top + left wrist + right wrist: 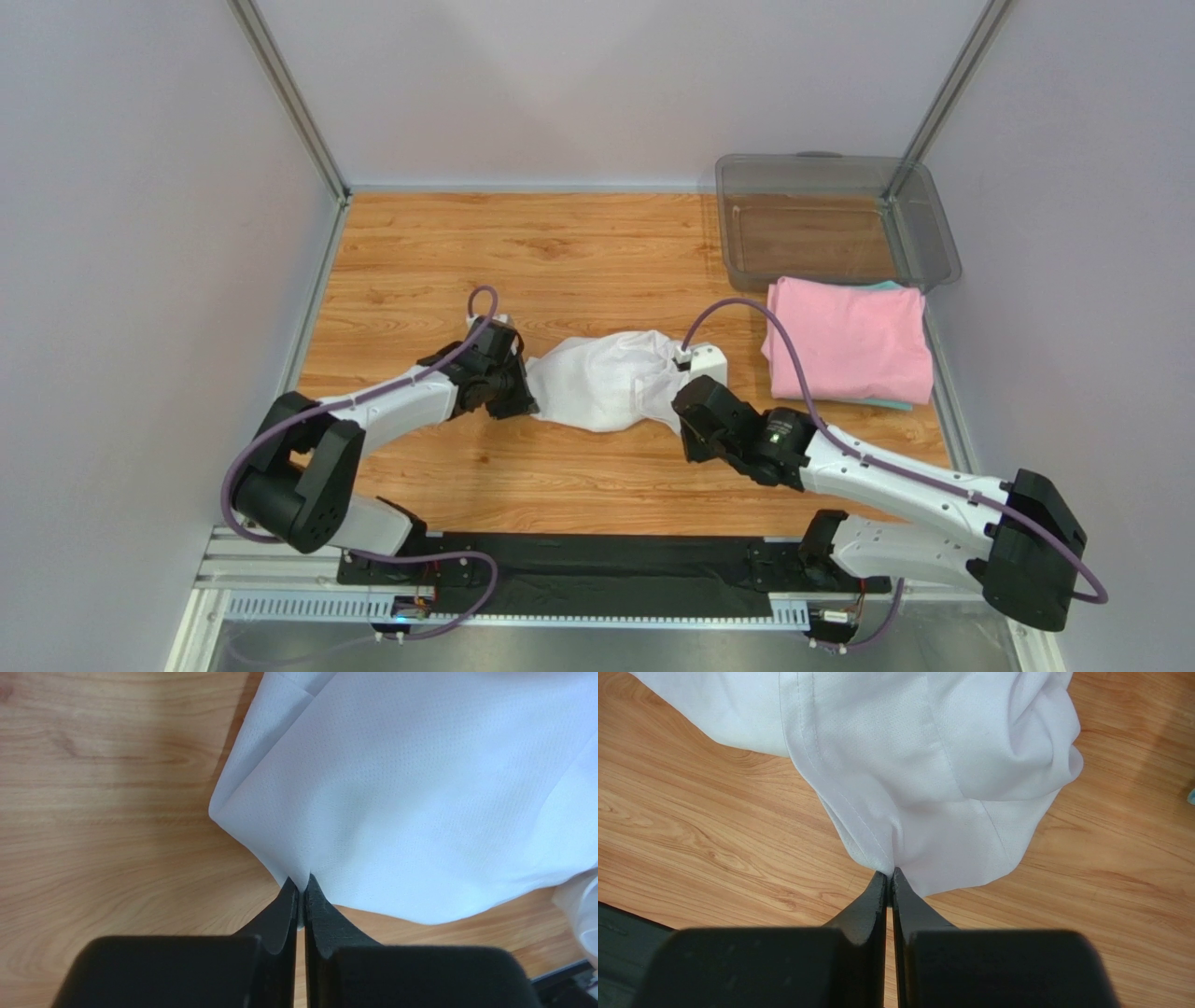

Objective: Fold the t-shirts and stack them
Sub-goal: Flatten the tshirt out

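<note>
Currently your left gripper (pixel 302 885) and right gripper (pixel 889 876) each pinch closed on opposite ends of the white tee (pixel 606 378), bunched mid table (pixel 421 266), its long axis spanning between them.

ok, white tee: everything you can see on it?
The white t-shirt is plain, thin, finely textured fabric, crumpled in a loose bunch, unfolded, on the wooden table near its middle. A stitched hem shows in the right wrist view. The left fingers are shut on its left edge, the right fingers on a hemmed edge at its right. It lies apart from the folded pink t-shirt.
</note>
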{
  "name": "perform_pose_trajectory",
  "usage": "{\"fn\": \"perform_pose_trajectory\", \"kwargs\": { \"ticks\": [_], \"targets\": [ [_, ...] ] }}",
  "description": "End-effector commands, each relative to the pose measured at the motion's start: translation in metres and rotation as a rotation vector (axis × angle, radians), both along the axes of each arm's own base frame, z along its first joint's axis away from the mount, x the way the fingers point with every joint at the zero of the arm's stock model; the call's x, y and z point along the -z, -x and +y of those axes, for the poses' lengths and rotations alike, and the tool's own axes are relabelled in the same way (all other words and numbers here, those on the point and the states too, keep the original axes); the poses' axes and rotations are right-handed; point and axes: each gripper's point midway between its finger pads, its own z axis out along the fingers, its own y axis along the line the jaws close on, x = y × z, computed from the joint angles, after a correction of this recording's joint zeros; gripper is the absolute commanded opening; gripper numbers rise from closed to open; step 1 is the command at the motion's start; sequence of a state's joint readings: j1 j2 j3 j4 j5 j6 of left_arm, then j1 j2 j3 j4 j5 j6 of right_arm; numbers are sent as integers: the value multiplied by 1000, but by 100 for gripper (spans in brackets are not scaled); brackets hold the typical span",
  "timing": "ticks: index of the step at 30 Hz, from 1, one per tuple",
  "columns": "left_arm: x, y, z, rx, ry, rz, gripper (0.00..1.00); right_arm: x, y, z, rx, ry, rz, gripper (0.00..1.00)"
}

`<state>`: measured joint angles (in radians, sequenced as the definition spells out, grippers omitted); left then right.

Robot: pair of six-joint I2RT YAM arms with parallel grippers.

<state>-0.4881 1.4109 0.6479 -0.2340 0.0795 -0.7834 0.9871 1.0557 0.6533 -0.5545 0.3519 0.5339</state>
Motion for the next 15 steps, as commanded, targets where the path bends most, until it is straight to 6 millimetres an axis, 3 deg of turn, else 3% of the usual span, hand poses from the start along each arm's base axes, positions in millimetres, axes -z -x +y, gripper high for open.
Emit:
{"fn": "perform_pose_trajectory", "kwargs": {
  "ticks": [1, 3, 6, 9, 12, 13, 15],
  "targets": [
    [-16, -19, -11, 48, 14, -55, 0, -14, -11, -10, 48, 3, -71, 0],
    [-25, -21, -12, 58, 23, -75, 0, -27, -17, -13, 69, 1, -103, 0],
    [-55, -22, -9, 54, 46, -173, 0, -53, -26, -22, 112, -12, -175, 0],
    [-110, -18, 7, 14, 61, -335, 0, -103, -38, -35, 189, -60, -297, 0],
    [-151, -7, 16, 5, 96, -437, 0, -144, -38, -61, 273, -93, -393, 0],
    [-178, -2, 24, -20, 118, -523, 0, -168, -35, -69, 284, -150, -443, 0],
    [-207, 8, 30, -19, 149, -596, 0, -193, -31, -79, 294, -209, -496, 0]
  ]
}}
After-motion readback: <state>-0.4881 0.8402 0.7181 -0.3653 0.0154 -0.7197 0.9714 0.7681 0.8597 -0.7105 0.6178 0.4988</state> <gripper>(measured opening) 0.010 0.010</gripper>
